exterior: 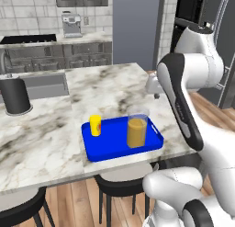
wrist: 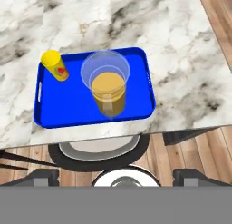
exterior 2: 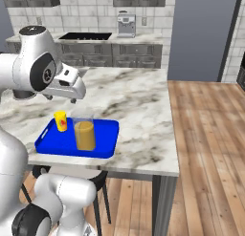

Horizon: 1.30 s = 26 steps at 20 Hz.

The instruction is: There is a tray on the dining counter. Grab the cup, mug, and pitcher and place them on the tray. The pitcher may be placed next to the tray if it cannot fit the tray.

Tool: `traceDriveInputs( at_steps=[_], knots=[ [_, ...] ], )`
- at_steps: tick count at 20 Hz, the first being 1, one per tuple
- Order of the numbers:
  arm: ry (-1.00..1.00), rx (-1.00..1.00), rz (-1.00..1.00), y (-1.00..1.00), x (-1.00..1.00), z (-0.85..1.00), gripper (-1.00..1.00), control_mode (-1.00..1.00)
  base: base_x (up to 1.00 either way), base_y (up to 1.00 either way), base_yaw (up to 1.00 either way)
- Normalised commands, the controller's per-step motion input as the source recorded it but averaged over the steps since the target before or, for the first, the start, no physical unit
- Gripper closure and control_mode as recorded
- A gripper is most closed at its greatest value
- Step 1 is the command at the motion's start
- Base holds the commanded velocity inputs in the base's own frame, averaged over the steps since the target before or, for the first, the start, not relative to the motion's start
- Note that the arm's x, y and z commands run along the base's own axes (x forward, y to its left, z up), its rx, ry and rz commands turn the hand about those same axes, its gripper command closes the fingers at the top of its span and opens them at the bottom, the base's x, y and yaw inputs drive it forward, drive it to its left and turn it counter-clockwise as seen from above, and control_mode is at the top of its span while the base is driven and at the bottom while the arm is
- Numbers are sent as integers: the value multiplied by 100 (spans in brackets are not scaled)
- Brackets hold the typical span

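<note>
The bright blue tray [exterior: 110,150] [exterior 2: 50,143] [wrist: 136,107] lies near the front edge of the dining counter [exterior: 105,88]. The slim yellow cup [exterior: 95,125] [exterior 2: 60,121] [wrist: 54,65] with its red mark stands upright at the tray's far left. Beside it, in the tray's middle, stands the clear pitcher [exterior: 137,132] [exterior 2: 84,133] [wrist: 108,89] of orange liquid. My gripper [exterior: 155,95] [exterior 2: 61,99] [wrist: 116,177] hangs open well above the tray and looks down on it, with nothing between its fingers. The mug is out of view.
A black canister [exterior: 16,96] stands at the counter's left beside the inset sink [exterior: 43,84]. Black stools [exterior: 120,181] [wrist: 97,153] tuck under the front edge. Wooden floor [exterior 2: 210,149] lies beyond the counter's right edge. A coffee machine [exterior: 71,25] sits on the back worktop.
</note>
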Motion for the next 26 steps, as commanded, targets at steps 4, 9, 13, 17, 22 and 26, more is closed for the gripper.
traceDriveInputs(
  at_steps=[4, 9, 13, 17, 22, 26],
  knots=[
    [0, -1, 0, 0, -71, -2, -100, -100, 0, 0, 0],
    [0, 0, 0, 0, -73, 0, -100, -100, 0, 0, 0],
    [0, 0, 0, 0, -71, 0, -100, -100, 0, 0, 0],
    [0, 0, 0, 0, -45, -1, -100, -100, 0, 0, 0],
    [0, 0, 0, 0, -25, -7, -100, -100, 0, 0, 0],
    [0, -1, 0, 13, -1, -5, -100, -100, 0, 0, 0]
  ],
)
